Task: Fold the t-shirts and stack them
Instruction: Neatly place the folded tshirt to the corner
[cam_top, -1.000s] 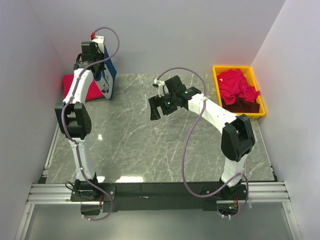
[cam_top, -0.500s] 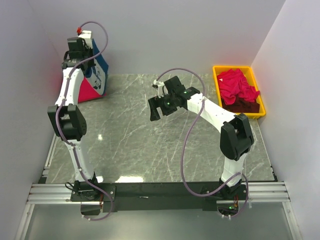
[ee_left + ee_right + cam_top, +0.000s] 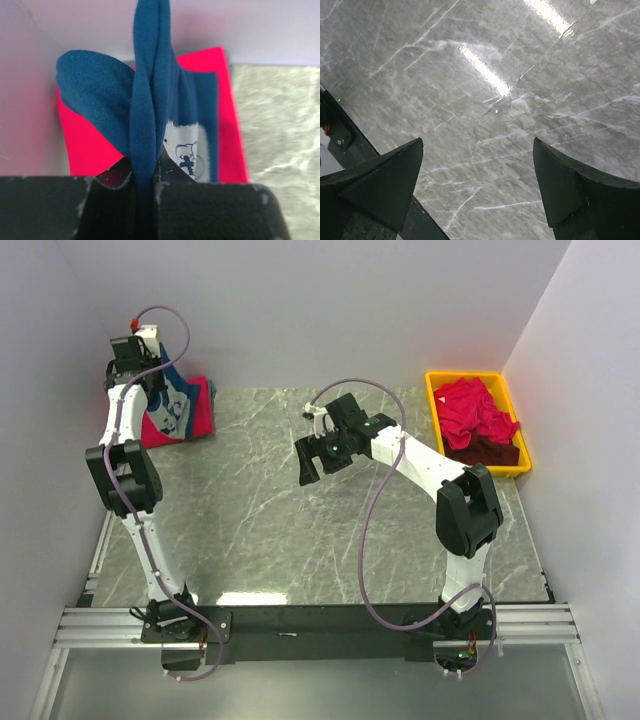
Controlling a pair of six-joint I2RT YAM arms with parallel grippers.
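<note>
So the left claw (image 3: 145, 176) just swung the soft navy blue t-shirt (image 3: 172, 402) further into the far-left corner. It's clamped on a bunched fold, and the shirt dangles over the flat folded red-pink t-shirt (image 3: 198, 412). Looks like stacking is next. The left arm's stretched tall and back. The right claw (image 3: 318, 455) hovers over the middle of the grey marble desk (image 3: 250, 530), jaws wide apart and holding nothing.

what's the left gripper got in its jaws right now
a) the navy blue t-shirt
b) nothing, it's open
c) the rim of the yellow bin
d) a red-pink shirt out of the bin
a: the left wrist view shows the left gripper shut on a fold of the navy blue t-shirt, with the folded red-pink t-shirt lying below it.
</note>
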